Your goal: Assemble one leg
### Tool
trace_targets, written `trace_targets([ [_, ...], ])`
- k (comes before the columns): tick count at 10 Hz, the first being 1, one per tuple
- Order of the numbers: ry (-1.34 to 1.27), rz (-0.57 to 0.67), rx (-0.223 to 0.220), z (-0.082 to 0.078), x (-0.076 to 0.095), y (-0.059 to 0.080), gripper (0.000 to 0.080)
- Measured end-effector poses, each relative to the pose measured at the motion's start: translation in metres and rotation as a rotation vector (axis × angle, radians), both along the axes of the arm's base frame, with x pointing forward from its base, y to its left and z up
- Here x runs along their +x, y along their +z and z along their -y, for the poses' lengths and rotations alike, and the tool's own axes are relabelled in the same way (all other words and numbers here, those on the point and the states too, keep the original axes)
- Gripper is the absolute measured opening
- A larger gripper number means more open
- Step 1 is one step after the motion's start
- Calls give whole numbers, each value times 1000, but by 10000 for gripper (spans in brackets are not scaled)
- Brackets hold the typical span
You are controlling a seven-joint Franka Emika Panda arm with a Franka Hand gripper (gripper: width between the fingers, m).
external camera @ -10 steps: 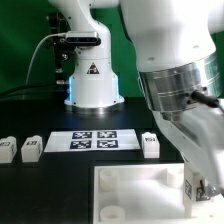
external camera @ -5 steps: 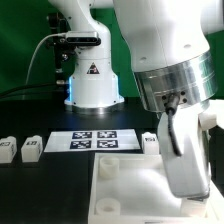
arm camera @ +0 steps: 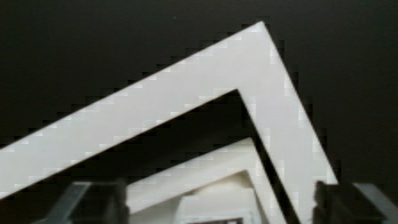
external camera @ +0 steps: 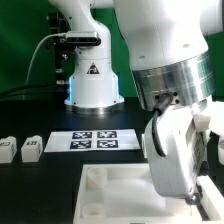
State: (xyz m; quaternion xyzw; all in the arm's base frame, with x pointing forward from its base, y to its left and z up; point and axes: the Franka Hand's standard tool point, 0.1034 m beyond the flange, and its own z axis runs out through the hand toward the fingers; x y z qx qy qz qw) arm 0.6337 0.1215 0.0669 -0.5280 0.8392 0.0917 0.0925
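Note:
Two legs (external camera: 5, 150) (external camera: 31, 148), small white blocks with tags, lie on the black table at the exterior view's left. The large white plate (external camera: 110, 190) with round sockets is at the front. My gripper's hand (external camera: 175, 165) covers the plate's right part. In the wrist view my gripper (arm camera: 217, 205) has its dark fingers (arm camera: 89, 203) on either side of the plate's white edge (arm camera: 214, 190). The jaws stand wide open. A third leg seen earlier right of the marker board is hidden behind my arm.
The marker board (external camera: 95, 142) lies behind the plate. The robot's white base (external camera: 90, 85) stands at the back with cables to its left. In the wrist view a plain white bar (arm camera: 231, 70) forms an angled corner beyond the plate.
My arm has moved toward the exterior view's left and now hides the leg right of the marker board. The white plate has shifted left with it.

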Motion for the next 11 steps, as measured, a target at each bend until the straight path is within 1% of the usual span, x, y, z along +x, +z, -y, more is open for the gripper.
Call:
trace_targets([
  [1, 5, 6, 2, -4, -1, 6, 609],
  [2, 8, 18, 7, -7, 0, 16, 640],
  [3, 13, 25, 14, -10, 1, 27, 640],
  [4, 19, 17, 21, -12, 0, 30, 648],
  [5, 18, 15, 19, -11, -1, 27, 648],
  [11, 18, 11, 18, -11, -2, 25, 649],
])
